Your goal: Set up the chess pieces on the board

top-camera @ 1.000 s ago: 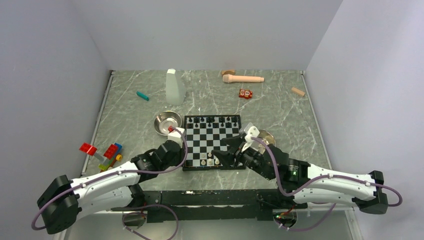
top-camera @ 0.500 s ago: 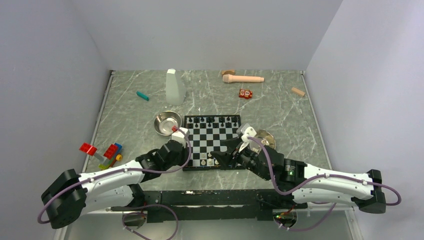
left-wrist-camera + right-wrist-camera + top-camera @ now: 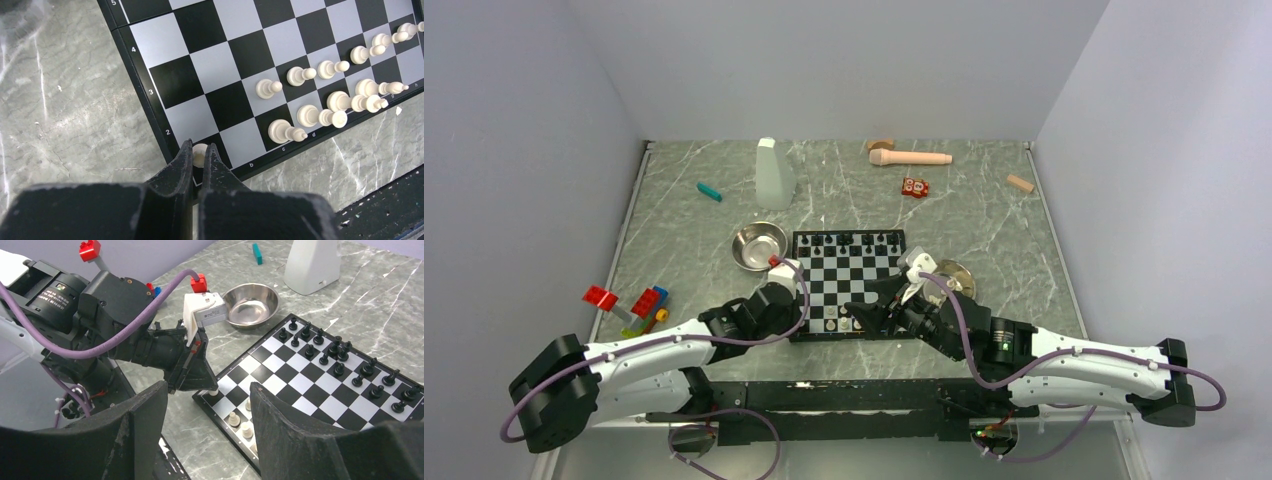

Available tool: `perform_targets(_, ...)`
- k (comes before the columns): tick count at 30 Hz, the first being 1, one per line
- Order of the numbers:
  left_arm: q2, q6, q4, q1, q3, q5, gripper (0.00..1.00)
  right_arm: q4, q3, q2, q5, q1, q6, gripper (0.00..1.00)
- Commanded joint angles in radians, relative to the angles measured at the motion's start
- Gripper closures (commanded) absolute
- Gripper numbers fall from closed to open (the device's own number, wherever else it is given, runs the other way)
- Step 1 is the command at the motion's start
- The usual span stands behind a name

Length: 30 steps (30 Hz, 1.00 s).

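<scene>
Edged nearer the board (image 3: 848,283), the left gripper (image 3: 200,146) pinches a white piece (image 3: 199,156) over its 7 o'clock corner, seemingly placing it; next it must lower and let go, while the right gripper (image 3: 207,388) gapes empty.

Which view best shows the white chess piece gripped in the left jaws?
The left wrist view: the white piece sits pinched between the left jaws at the board corner, close and sharp. The right wrist view shows it small beneath those jaws; in the top view the arm hides it.
</scene>
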Motion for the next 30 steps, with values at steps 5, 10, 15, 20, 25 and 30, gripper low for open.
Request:
perform_targets(5,0.007,-0.019,-0.037,-0.027,0.035,-0.004,1.00,0.010,-0.011,-0.015,0.027,0.005,0.016,0.35)
perform_targets(10,0.017,-0.028,-0.057,-0.040,0.040,-0.019,1.00,0.013,-0.020,-0.017,0.032,0.007,0.021,0.35)
perform_targets(15,0.021,-0.037,-0.066,-0.048,0.042,-0.034,0.73,-0.006,-0.012,-0.013,0.052,0.006,0.032,0.33)
perform_targets(20,0.008,-0.040,-0.096,-0.050,0.063,-0.068,0.59,-0.016,-0.010,-0.017,0.089,0.005,0.059,0.29)
perform_targets(25,-0.024,-0.033,-0.158,-0.050,0.127,-0.081,0.55,-0.079,0.013,-0.015,0.227,0.003,0.143,0.23)
perform_targets(30,-0.092,-0.015,-0.204,-0.049,0.217,-0.078,0.51,-0.339,0.114,0.021,0.397,-0.056,0.345,0.19)
